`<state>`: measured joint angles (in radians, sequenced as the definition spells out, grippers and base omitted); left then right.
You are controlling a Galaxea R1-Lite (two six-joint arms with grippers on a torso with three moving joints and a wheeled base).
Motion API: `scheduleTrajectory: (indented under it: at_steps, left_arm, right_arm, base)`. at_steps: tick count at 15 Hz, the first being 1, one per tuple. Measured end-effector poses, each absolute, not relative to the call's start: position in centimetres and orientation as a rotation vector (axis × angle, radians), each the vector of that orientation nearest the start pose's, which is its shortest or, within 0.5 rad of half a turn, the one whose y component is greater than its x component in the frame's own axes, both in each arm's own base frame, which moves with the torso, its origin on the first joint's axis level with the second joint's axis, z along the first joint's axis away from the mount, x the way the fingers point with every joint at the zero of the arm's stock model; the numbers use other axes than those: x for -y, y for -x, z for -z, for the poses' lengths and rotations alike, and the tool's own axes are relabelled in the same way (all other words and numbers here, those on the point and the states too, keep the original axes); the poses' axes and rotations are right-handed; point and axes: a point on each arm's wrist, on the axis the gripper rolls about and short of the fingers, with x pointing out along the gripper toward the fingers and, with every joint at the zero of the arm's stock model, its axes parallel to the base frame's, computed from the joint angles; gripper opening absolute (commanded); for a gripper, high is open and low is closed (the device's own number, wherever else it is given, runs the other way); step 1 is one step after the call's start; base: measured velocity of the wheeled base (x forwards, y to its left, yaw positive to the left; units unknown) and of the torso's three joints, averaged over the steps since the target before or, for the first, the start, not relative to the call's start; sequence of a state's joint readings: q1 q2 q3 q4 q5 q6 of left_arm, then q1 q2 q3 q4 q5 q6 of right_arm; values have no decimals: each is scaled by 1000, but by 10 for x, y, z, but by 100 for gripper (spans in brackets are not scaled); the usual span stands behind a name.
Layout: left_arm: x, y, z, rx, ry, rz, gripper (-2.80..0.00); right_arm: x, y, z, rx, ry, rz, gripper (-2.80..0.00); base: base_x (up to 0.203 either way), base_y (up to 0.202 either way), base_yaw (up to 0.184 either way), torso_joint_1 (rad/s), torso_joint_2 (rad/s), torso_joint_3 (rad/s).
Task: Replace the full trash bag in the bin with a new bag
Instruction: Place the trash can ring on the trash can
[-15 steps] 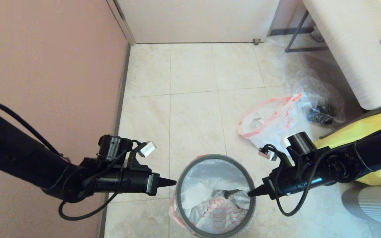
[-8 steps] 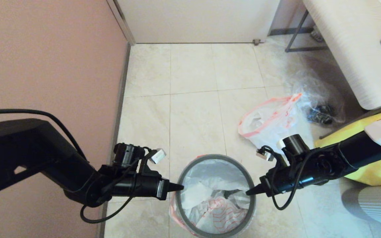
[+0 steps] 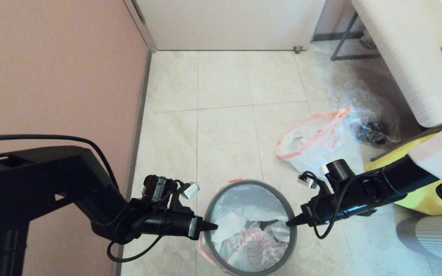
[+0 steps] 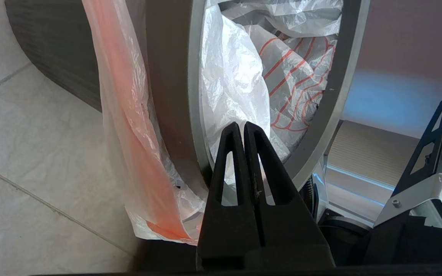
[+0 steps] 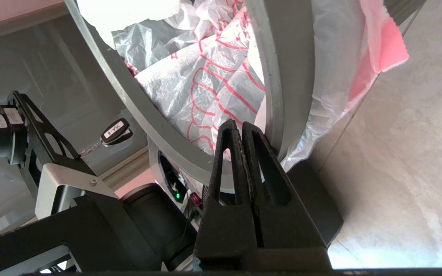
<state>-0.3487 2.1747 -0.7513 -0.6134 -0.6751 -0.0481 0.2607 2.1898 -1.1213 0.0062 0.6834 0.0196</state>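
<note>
While both pointed grippers (image 3: 213,227) (image 3: 289,222), clamped empty, flank the round bin (image 3: 250,268), crinkled plastic lines it.

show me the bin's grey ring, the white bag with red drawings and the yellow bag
grey ring (image 3: 288,211), head view, its right-hand arc.
white bag with red drawings (image 3: 257,251), head view, the crumpled printed part inside the bin.
yellow bag (image 3: 430,201), head view, its side below the right arm.

You've got a white new bag (image 3: 249,241) with red-orange line drawings, inside a black bin (image 4: 52,50) with a grey rim ring (image 3: 210,203).
</note>
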Motion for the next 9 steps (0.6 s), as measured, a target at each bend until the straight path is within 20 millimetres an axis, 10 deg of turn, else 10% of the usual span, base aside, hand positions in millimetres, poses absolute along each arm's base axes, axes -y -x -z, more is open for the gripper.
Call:
scheduleTrajectory:
  at_steps: [9]
  left_arm:
    - [130, -312, -14, -856, 176, 946, -280]
  right_arm:
    - [-105, -352, -45, -1107, -251, -815, -280]
  base:
    - [0, 0, 0, 0, 0, 0]
